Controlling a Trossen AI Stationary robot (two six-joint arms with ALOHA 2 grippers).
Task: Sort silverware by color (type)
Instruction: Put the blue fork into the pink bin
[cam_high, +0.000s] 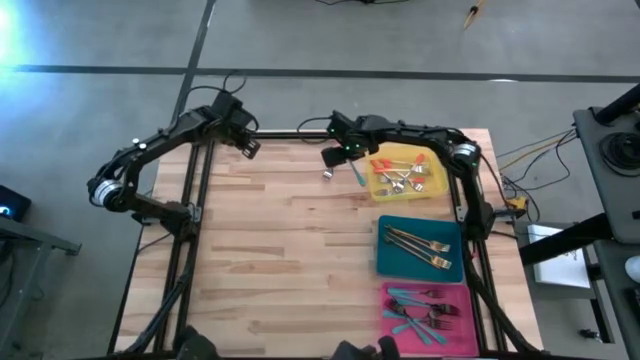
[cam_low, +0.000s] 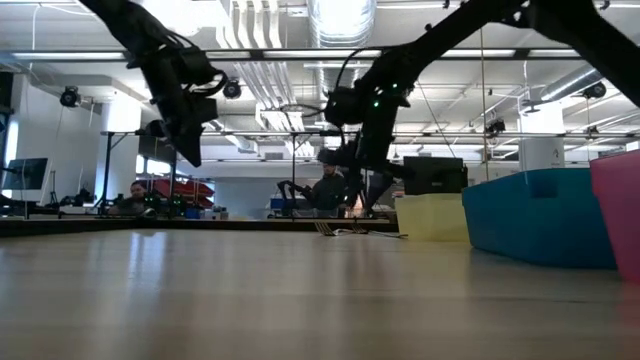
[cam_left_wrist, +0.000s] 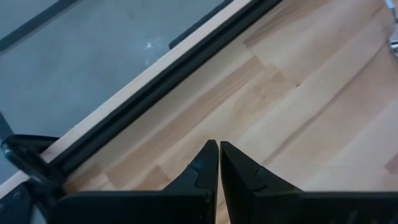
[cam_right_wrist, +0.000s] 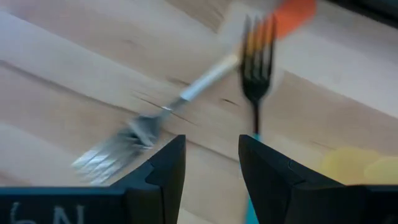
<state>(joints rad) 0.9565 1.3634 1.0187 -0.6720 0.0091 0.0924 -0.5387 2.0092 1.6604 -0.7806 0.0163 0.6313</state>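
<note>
Nearly sorted — three trays along the tabletop's right edge hold silverware, and my open right gripper (cam_right_wrist: 211, 165) hovers over the last two loose forks (cam_high: 343, 172) near the far edge — an orange-handled fork (cam_right_wrist: 186, 93) and a teal-handled fork (cam_right_wrist: 256, 93) — while my left gripper (cam_left_wrist: 219, 163) waits shut.

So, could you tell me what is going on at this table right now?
The robot is sorting silverware into coloured trays. The right gripper hangs open above two loose forks lying on the wood beside the yellow tray, holding nothing. The teal tray holds gold-toned pieces and the pink tray teal-handled ones. The left gripper waits shut near the table's far edge.
</note>
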